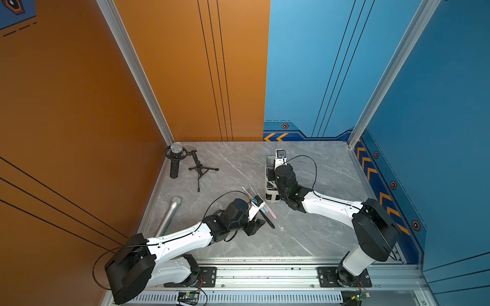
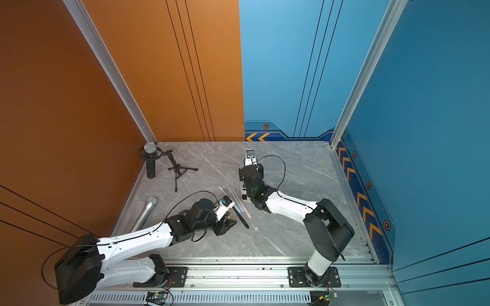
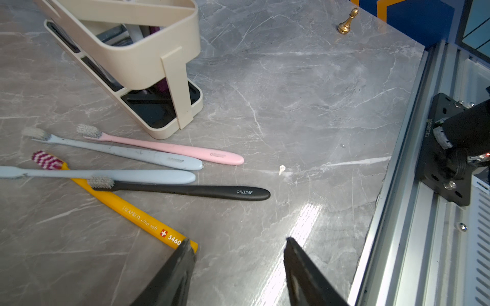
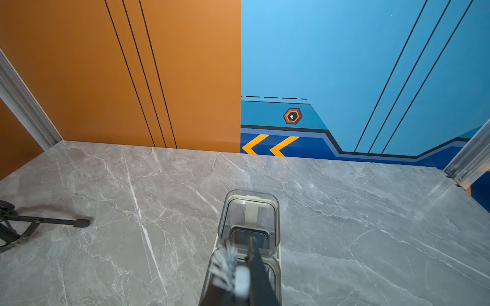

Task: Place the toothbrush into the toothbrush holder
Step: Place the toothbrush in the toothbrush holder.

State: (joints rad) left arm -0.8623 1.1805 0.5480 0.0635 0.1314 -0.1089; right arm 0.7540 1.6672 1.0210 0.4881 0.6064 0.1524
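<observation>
The toothbrush holder (image 3: 148, 61) is a narrow cream-white rack with clear square cups (image 4: 249, 212); it stands right of centre in both top views (image 1: 270, 197) (image 2: 243, 196). My right gripper (image 4: 238, 241) is shut on a toothbrush (image 4: 234, 267) with a white head and blurred bristles, held right above the cup nearer the wrist. My left gripper (image 3: 237, 239) stands open low over the bare table, one fingertip (image 3: 185, 246) at the end of a yellow toothbrush (image 3: 132, 212). Beside it lie pink (image 3: 169, 147), light blue (image 3: 127, 153) and black (image 3: 185, 190) toothbrushes.
A microphone on a stand (image 1: 175, 159) and a small tripod (image 1: 200, 169) are at the back left. A silver microphone (image 1: 169, 214) lies along the left edge. A gold chess pawn (image 3: 347, 22) stands near the right side. The metal rail (image 1: 265, 273) bounds the front.
</observation>
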